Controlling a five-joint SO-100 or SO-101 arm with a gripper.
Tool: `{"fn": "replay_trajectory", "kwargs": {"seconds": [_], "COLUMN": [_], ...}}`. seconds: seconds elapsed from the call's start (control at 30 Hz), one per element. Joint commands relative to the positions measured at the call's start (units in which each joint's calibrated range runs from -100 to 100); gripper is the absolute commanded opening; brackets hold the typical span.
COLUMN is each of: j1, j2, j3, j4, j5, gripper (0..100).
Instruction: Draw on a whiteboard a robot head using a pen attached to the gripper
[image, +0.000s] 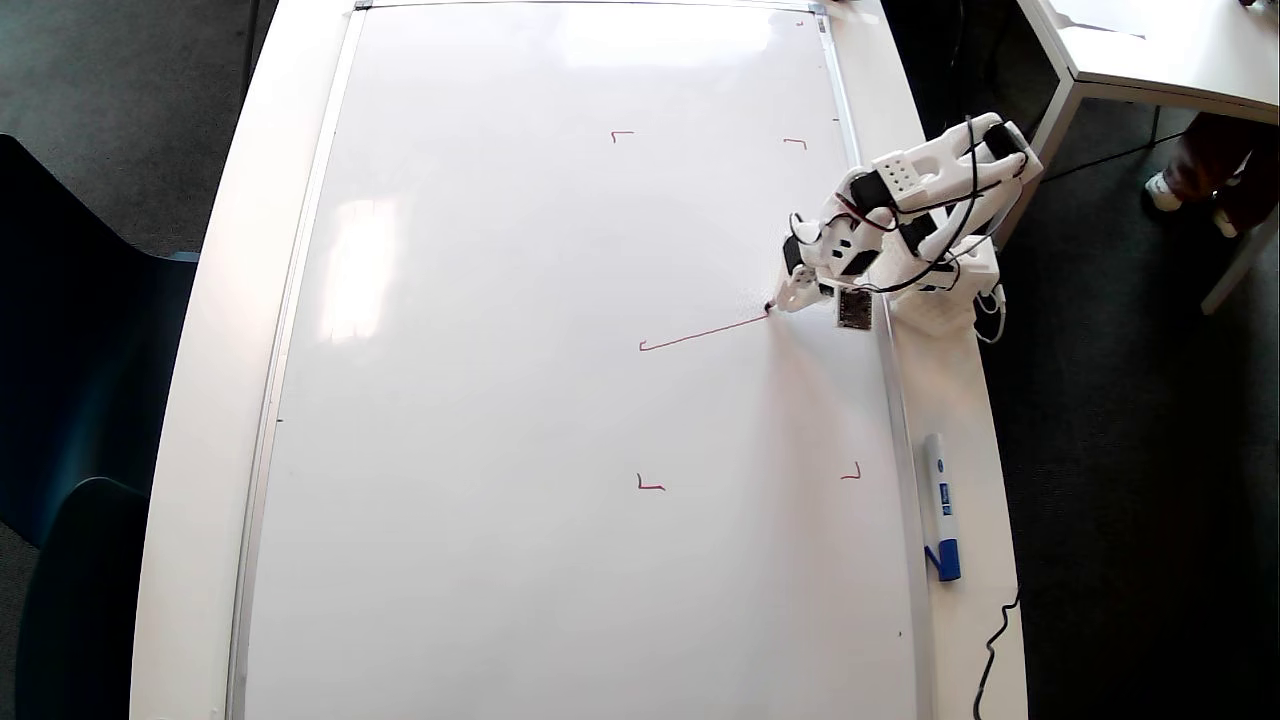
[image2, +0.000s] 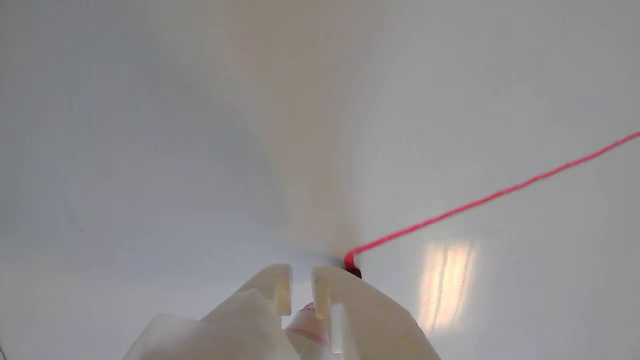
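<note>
The whiteboard (image: 480, 400) fills most of the overhead view, glossy white in a thin silver frame. The robot head (image: 705, 332) stands as a single red line with a tiny hook at its left end. My white gripper (image: 785, 298) sits at the board's right side, at the line's right end. In the wrist view the gripper (image2: 301, 280) is shut on the pen (image2: 310, 327), a white barrel with a red band. The pen's dark tip (image2: 353, 271) touches the board where the red line (image2: 490, 197) starts.
Small red corner marks (image: 622, 134) (image: 796, 142) (image: 650, 485) (image: 852, 473) frame the drawing area. A white marker with a blue cap (image: 942, 515) lies on the table rim (image: 960, 400) right of the board. A black cable (image: 995, 650) trails below it. A dark chair (image: 80, 480) stands at left.
</note>
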Motion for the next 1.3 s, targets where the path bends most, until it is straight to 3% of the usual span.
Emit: {"fn": "replay_trajectory", "kwargs": {"seconds": [0.0, 0.57, 0.77, 1.27], "j1": [3.72, 22.21, 29.21, 39.38], "j2": [-0.27, -0.27, 0.14, 0.73], "j3": [0.2, -0.08, -0.26, -0.53], "j4": [0.31, 0.14, -4.29, -10.11], "j5": [0.23, 6.71, 11.06, 15.67], "gripper": [1, 1, 1, 1]}}
